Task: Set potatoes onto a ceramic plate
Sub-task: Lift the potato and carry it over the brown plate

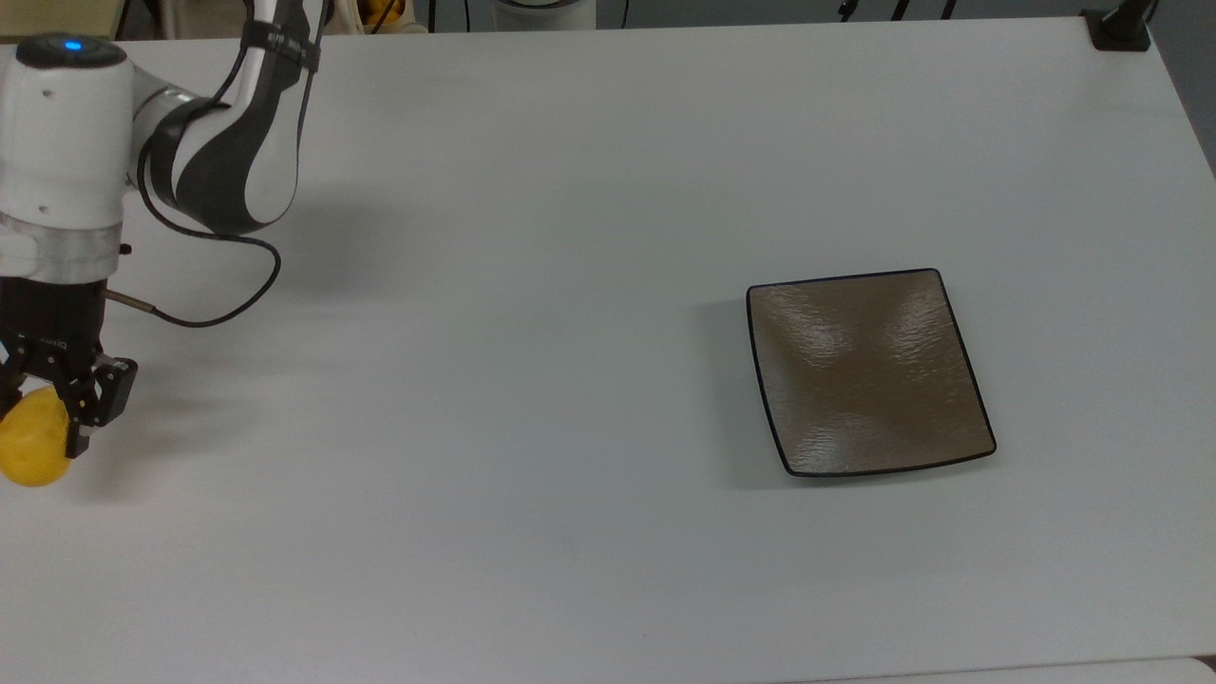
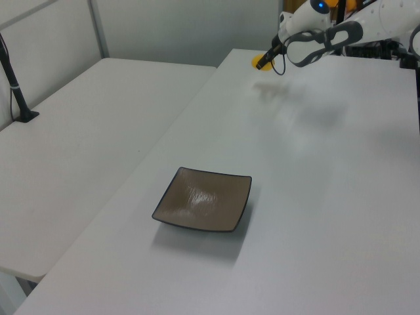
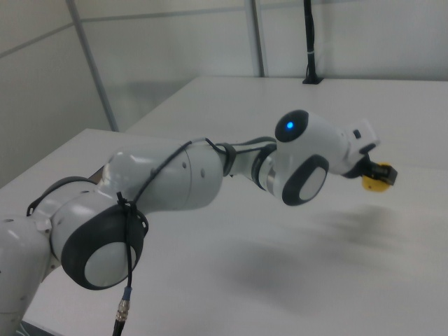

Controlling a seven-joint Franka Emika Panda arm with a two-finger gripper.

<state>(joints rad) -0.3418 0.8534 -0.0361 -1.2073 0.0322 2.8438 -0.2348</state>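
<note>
My gripper (image 1: 38, 429) is shut on the yellow potato (image 1: 30, 450) at the top view's far left edge, and it hangs above the white table. In the left view the potato (image 2: 256, 61) shows as a small yellow patch beside the gripper (image 2: 262, 63), with its shadow lying apart on the table. In the right view the potato (image 3: 372, 184) peeks out under the gripper (image 3: 379, 176). The square brownish-grey ceramic plate (image 1: 869, 370) lies bare, far off toward the top view's right, and it is nearest the camera in the left view (image 2: 203, 199).
A black cable (image 1: 214, 309) loops from the arm's wrist over the table. A black clamp (image 1: 1119, 27) sits at the table's corner at the top view's upper right. A second white table with a black pole (image 2: 16, 82) runs along the left view's left.
</note>
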